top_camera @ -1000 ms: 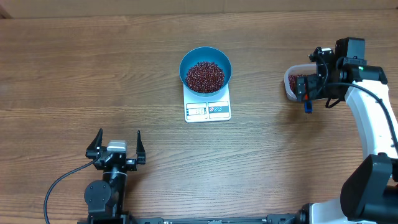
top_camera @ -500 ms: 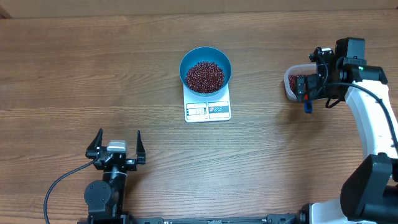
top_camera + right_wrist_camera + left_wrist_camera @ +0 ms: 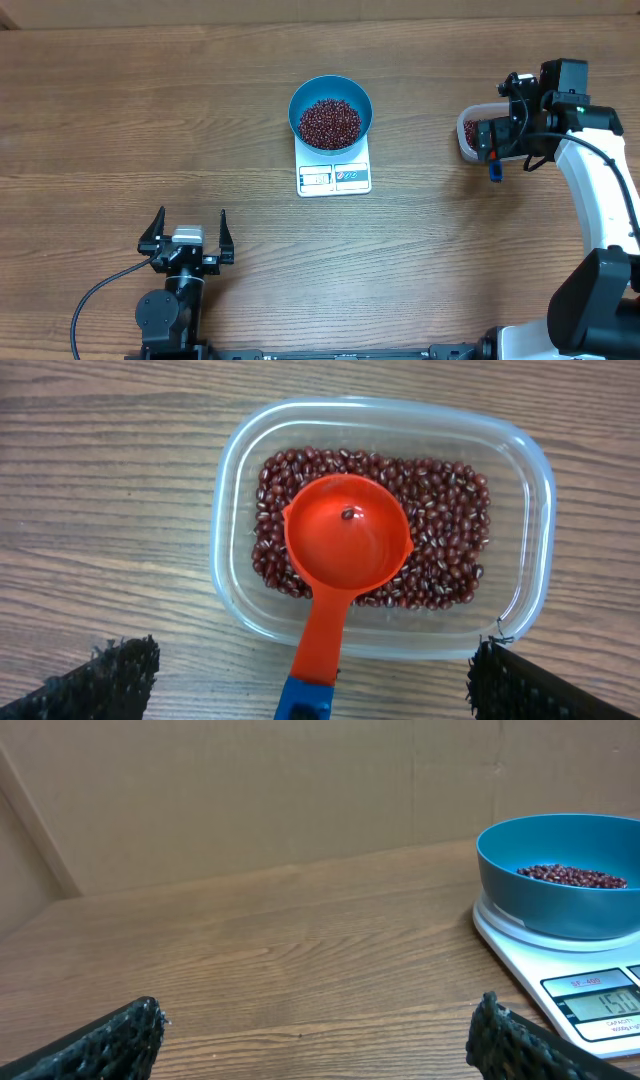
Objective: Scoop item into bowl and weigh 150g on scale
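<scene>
I judged the scooping to be nearly over, so the step in hand was reading the weight. The blue bowl (image 3: 330, 108) sat on the white scale (image 3: 334, 178) in the upper centre of the overhead frame, with the beans (image 3: 330, 122) heaped inside it. To do this well, I wanted both arms kept apart from the scale so the figure could settle, and nothing touching the bowl. The display, at the right edge of the left wrist view, was too small for me to read with certainty. If a correction was needed, I would take the red scoop (image 3: 348, 540) by the blue end of its handle and carry only a few beans.

The scoop lay in the clear tub (image 3: 530, 490), almost empty, on the remaining beans. The right fingers (image 3: 118, 678) were spread wide to both sides of its handle, grasping nothing. The right arm reached up along the right edge of the overhead frame, its wrist looking down on the tub. The left fingers (image 3: 110, 1040) were released too, low over the bench (image 3: 150, 120) at lower left, pointing straight ahead, to the left of the scale.
</scene>
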`<action>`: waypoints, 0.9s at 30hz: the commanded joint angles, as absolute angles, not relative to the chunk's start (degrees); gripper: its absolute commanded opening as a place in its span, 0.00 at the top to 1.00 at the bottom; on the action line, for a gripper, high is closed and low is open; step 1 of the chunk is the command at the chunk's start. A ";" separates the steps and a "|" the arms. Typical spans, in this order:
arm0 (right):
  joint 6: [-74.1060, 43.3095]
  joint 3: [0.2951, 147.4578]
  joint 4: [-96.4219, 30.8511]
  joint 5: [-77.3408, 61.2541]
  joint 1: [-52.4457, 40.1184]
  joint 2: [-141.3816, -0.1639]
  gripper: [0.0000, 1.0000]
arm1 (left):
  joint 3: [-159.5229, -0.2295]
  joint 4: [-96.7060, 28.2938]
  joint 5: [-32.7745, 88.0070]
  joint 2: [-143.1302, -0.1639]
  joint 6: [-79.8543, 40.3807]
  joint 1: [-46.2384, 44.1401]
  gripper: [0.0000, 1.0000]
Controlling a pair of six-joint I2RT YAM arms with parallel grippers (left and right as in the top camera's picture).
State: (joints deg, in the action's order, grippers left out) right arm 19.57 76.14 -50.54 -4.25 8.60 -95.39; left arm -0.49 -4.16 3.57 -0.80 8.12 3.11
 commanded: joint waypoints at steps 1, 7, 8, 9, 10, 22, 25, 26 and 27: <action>19.77 76.97 -49.71 -5.23 8.58 -92.44 0.00 | -0.27 -4.34 2.76 -0.25 8.58 3.51 0.00; 19.77 76.84 -43.00 -12.62 8.58 -88.05 0.00 | -0.27 -4.34 2.76 -0.25 8.58 3.51 0.00; 19.77 76.82 -42.15 -13.85 8.58 -87.35 0.00 | -0.27 -4.36 2.76 -0.25 8.58 3.51 0.00; 19.75 76.82 -41.34 -14.76 8.58 -86.67 0.00 | -0.27 -4.36 2.76 -0.25 8.58 3.51 0.00; 19.77 76.77 -40.36 -15.64 8.58 -85.86 0.00 | -0.27 -4.36 2.76 -0.25 8.60 3.51 0.00; 19.35 53.95 -12.84 -16.60 5.89 -70.00 0.00 | -0.27 -4.34 2.76 -0.25 8.58 3.51 0.01; 19.35 45.65 -5.67 -16.60 5.89 -65.10 0.00 | -0.27 -4.34 2.76 -0.25 8.58 3.51 0.00; 19.35 42.87 -3.46 -16.60 5.89 -63.33 0.00 | -0.27 -4.36 2.76 -0.25 8.58 3.51 0.00; 19.35 39.29 -0.64 -16.60 5.89 -61.06 0.00 | -0.27 -4.36 2.76 -0.25 8.58 3.51 0.00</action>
